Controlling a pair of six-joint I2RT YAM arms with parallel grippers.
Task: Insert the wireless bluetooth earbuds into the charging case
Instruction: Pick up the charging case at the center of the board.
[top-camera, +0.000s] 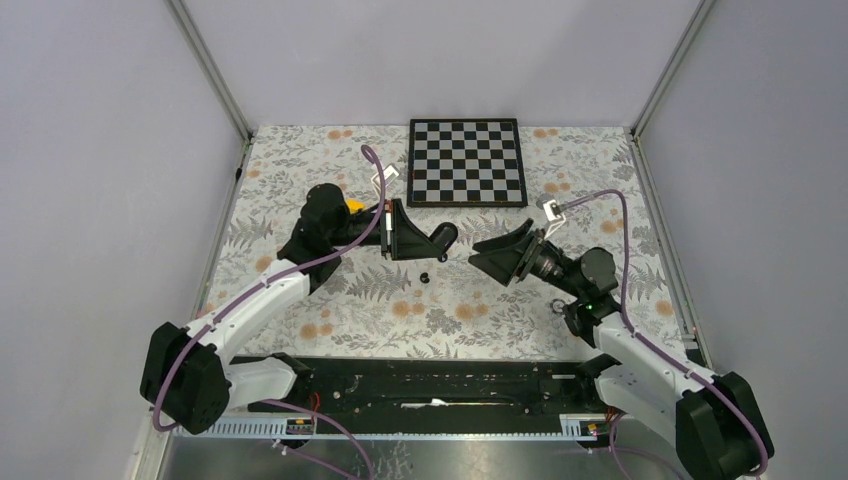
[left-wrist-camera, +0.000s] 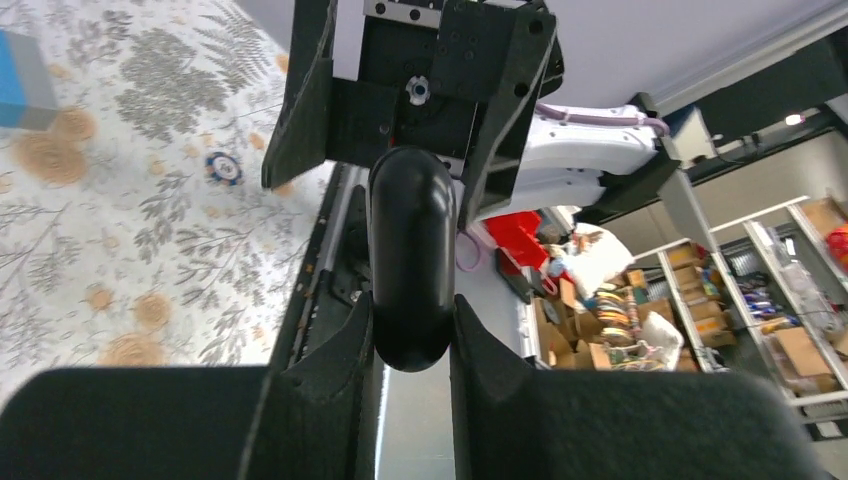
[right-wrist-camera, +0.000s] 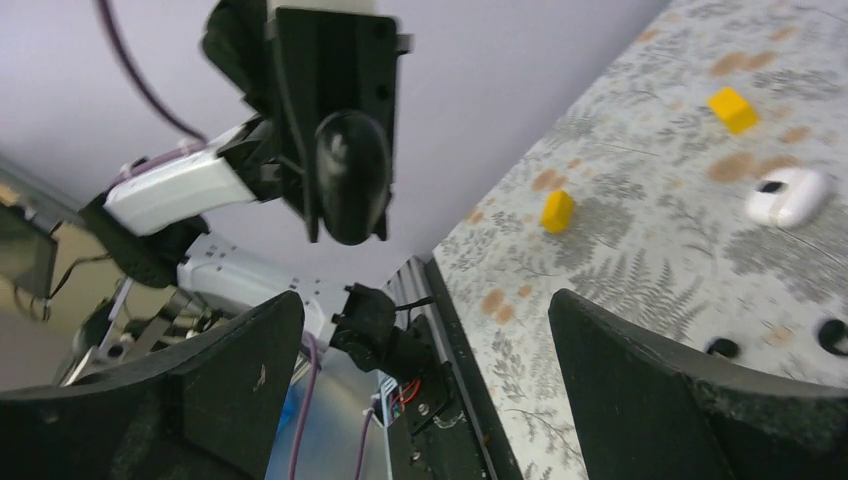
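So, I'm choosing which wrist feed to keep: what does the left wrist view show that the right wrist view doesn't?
Only the left wrist view: a blue block, a small blue-and-white round item, and cluttered shelves beyond the table.

Only the right wrist view: two yellow blocks, a white rounded object, and two small dark pieces too blurred to identify.

Both: the black case clamped in the left gripper, the open right gripper facing it, and the floral table.

Dark speck (top-camera: 424, 278) at centre is too small to identify; blue block (left-wrist-camera: 15, 65) is cut by the left edge.
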